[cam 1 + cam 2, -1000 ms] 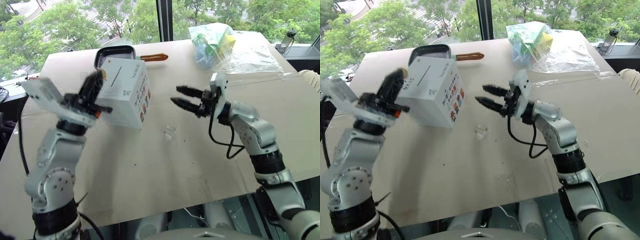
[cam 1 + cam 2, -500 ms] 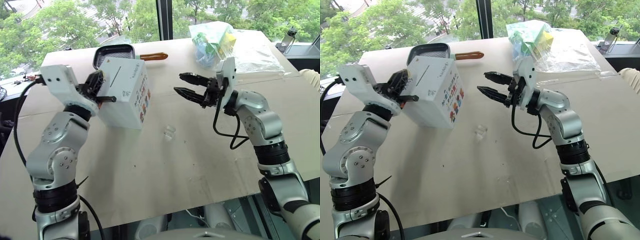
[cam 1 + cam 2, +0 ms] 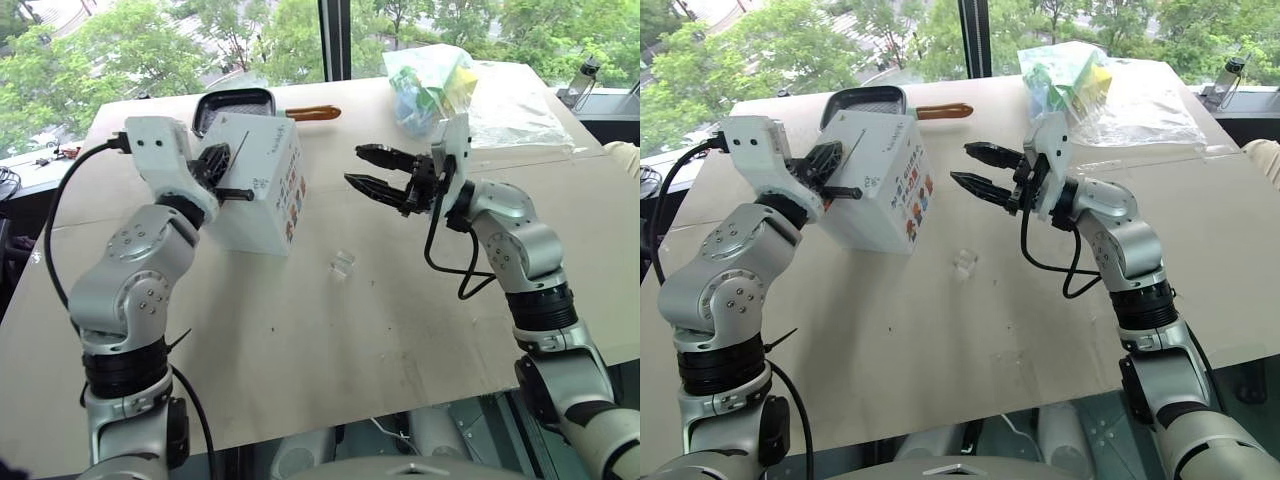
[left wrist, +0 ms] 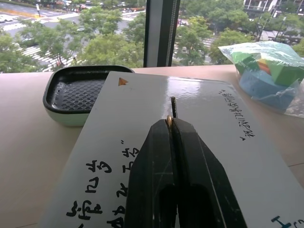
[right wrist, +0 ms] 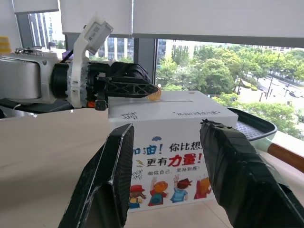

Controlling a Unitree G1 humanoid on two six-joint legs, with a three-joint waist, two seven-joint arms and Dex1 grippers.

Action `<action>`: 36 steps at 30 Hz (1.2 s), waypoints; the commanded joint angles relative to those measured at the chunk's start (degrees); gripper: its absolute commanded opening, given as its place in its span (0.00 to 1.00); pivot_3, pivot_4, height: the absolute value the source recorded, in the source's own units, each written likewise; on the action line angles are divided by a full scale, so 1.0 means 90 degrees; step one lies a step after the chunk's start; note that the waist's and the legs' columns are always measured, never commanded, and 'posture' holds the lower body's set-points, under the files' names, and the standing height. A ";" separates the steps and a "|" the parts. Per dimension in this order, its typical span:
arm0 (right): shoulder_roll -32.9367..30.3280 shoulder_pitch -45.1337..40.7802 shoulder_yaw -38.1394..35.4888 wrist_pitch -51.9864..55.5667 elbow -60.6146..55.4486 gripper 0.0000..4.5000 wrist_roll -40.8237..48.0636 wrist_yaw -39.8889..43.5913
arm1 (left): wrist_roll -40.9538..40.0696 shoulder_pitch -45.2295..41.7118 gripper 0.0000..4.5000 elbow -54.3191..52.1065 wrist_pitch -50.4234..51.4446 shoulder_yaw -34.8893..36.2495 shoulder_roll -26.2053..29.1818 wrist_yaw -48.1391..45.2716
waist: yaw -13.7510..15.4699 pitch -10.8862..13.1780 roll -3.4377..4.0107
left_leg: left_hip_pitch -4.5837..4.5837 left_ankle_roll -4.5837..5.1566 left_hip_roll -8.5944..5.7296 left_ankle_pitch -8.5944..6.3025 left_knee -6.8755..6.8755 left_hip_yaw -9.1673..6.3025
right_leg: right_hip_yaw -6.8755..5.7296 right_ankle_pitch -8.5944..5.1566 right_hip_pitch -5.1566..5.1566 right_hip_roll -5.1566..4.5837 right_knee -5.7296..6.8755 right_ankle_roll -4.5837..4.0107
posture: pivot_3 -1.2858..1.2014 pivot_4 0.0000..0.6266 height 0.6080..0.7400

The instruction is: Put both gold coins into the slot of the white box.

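White box (image 3: 262, 185): my landmark; I see it standing on the table (image 3: 330, 330), cartoon pictures on the side facing the right arm, handwritten marks on top.
Slot (image 4: 174, 107): a thin dark line across the top face of the white box, its near end just ahead of my left fingertips.
Left gripper (image 4: 169, 122): I have it closed on a gold coin, held level over the top of the white box, fingers in line with the slot.
Gold coin (image 5: 153, 95): pinched edge-on at the left fingertips, above the top of the white box and short of the slot; not in it.
Plastic scrap (image 3: 343, 264): a pale glassy piece lying on the table, near the picture side of the white box, apart from both grippers.
Right gripper (image 3: 372, 170): I see its jaws apart with nothing between them, raised off the table beside the white box, pointing toward its picture side.
Black pan (image 4: 76, 93): just behind the white box.
Clear bag (image 3: 440, 85): well apart from the white box, at the far side of the table.
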 commanded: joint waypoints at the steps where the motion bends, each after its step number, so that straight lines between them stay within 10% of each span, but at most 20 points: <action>1: 0.0036 -0.0048 -0.0082 -0.0007 -0.0358 0.53 0.0089 -0.0033 | 0.0179 0.0043 0.00 0.0168 0.0542 -0.0075 -0.0039 0.0143 | -0.0015 -0.0001 0.0001 | 0.0002 0.0000 0.0000 0.0000 0.0002 0.0003 | 0.0003 0.0000 0.0000 0.0000 0.0006 0.0000 | 0.52 0.24 0.85; 36: 0.0223 0.0061 -0.0106 0.0040 -0.0523 0.53 0.0106 -0.0308 | 0.1163 -0.0275 0.00 0.0524 0.1793 -0.0870 0.0176 -0.1119 | -0.0022 -0.0035 0.0039 | 0.0091 -0.0017 0.0000 0.0009 -0.0006 0.0022 | 0.0026 -0.0001 0.0050 0.0004 0.0051 0.0001 | 0.52 0.24 0.85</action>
